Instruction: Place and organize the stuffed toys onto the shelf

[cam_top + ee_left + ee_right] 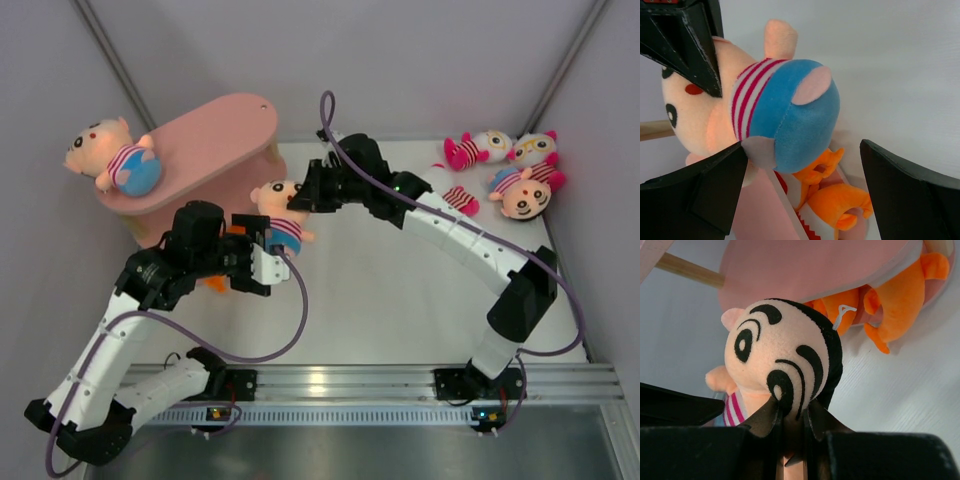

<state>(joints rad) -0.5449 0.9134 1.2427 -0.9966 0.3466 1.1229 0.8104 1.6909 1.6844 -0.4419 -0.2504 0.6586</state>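
Right end effector is clamped on one boy doll's head, near the shelf; left end effector is spread apart around its blue pants. One shelved doll lies beyond; four others wait on the desk, far to the right.

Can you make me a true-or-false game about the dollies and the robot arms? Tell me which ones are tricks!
1. A striped-shirt boy doll lies on the pink shelf's top board. True.
2. The right pincer is pinching a second boy doll by its head. True.
3. The left pincer is squeezed shut. False: it is open, with its fingers spread wide.
4. The corner toys sit on the shelf. False: they lie on the table, at the far right.
5. The orange plush is on the top board. False: it sits under a pink board.
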